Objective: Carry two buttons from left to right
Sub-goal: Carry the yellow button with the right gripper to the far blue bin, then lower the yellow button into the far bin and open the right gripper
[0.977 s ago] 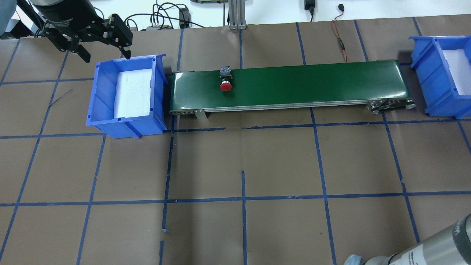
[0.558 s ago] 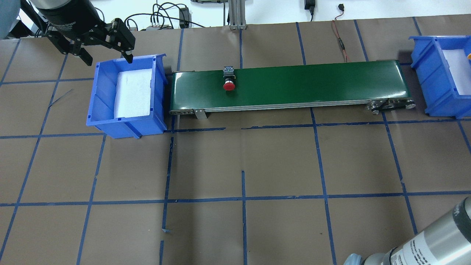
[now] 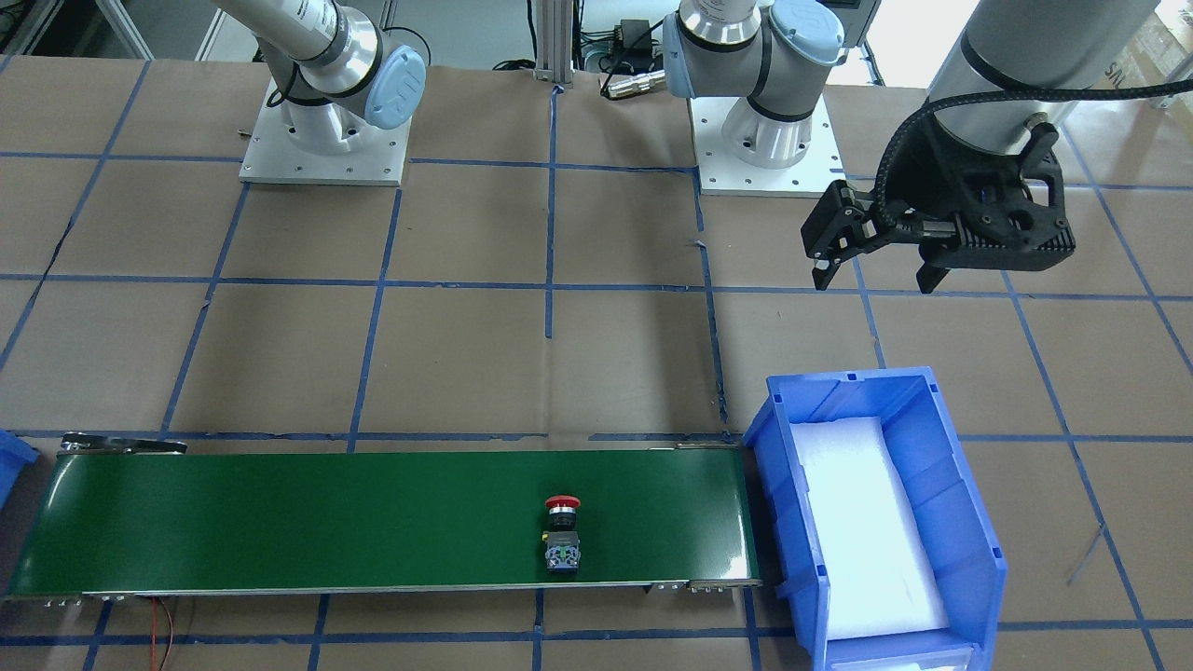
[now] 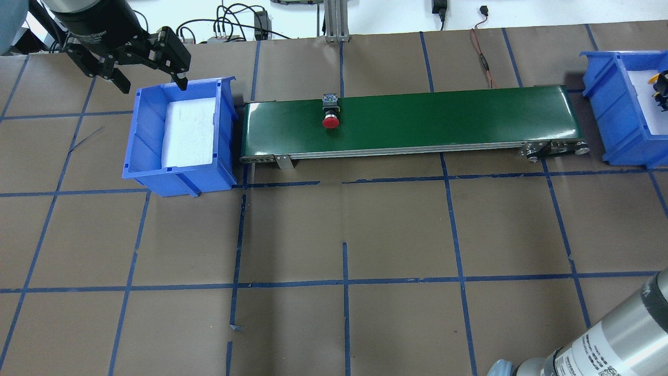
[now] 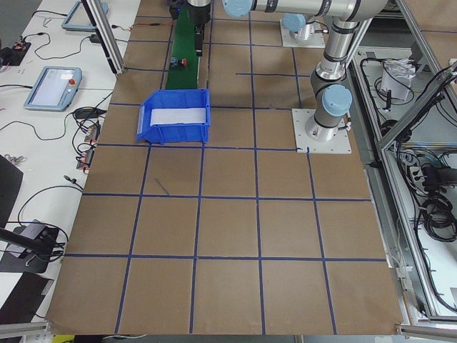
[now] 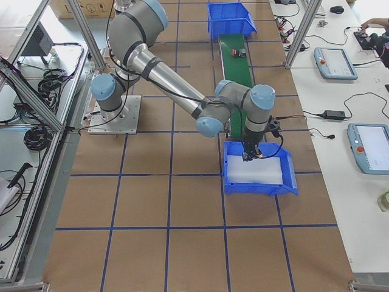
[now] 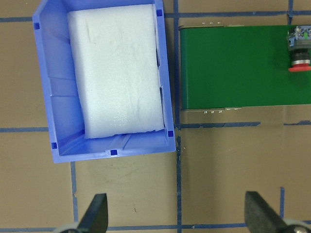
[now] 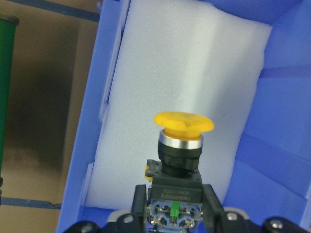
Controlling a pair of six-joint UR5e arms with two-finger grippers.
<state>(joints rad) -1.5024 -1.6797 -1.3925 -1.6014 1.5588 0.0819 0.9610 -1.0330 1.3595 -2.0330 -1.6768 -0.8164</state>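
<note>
- Right pincer (image 8: 174,211): closed on the grey-green base of the yellow button (image 8: 181,145), which it holds cap-forward over the white foam pad (image 8: 194,73) of the right bin (image 8: 286,121). The grip takes the base alone, so the cap end could probably swing or slip if the arm jerks.
- Whether the yellow button touches the foam cannot be told. Opening from too high would likely let it bounce or roll against a bin wall.
- Belt (image 4: 443,117): its right end lies just beside the right bin. Should the belt run while the right arm is occupied, the next button could reach that end unattended and drop onto the bench (image 4: 365,235).
- Red button (image 4: 330,116): lies on its side on the belt, toward the left end, with its base at the belt's far edge. A slight skew could carry it off that edge.
- Left bin (image 4: 143,141): holds only foam, so nothing remains there to fetch.
- Left pincer (image 3: 876,278): open and empty, raised near the left bin. A stray descent could strike the rim.
</note>
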